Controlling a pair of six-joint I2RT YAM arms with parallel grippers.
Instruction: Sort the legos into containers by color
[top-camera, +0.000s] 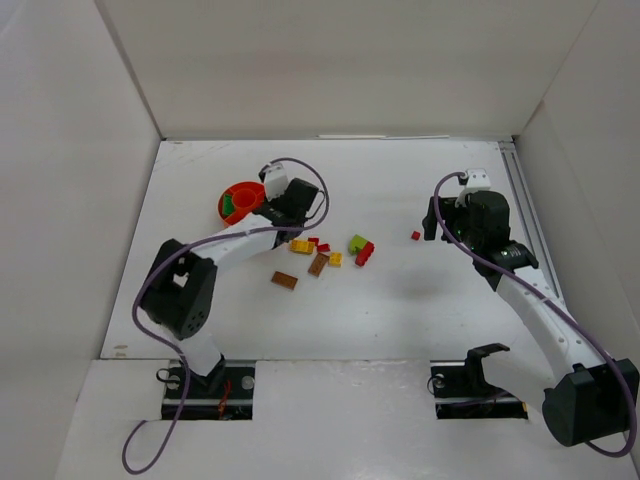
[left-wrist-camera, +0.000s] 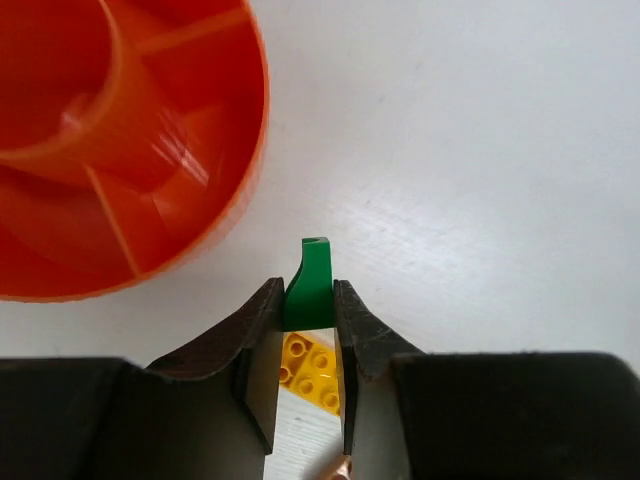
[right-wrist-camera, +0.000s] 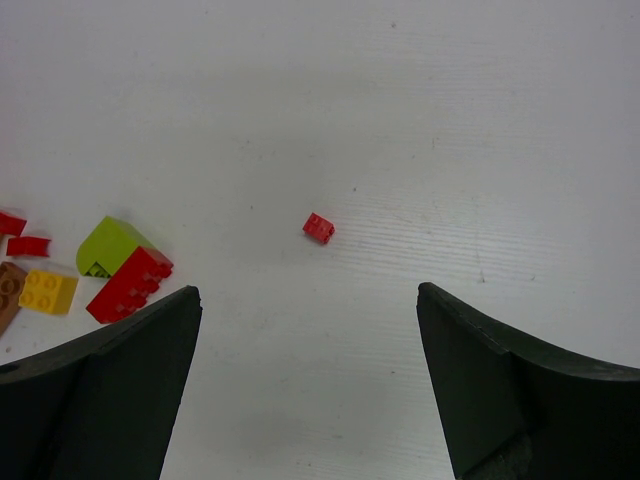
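Note:
The orange divided bowl stands at the left; something green lies in one compartment. My left gripper is just right of the bowl, shut on a green lego that sticks out past the fingertips, beside the bowl's rim. A yellow brick lies on the table below the fingers. Loose legos lie mid-table: yellow, lime, red, brown, orange-brown. A tiny red brick lies alone, ahead of my open, empty right gripper.
White walls enclose the table on the left, back and right. In the right wrist view the lime brick, a red brick and a yellow one lie at the left edge. Cables loop over both arms.

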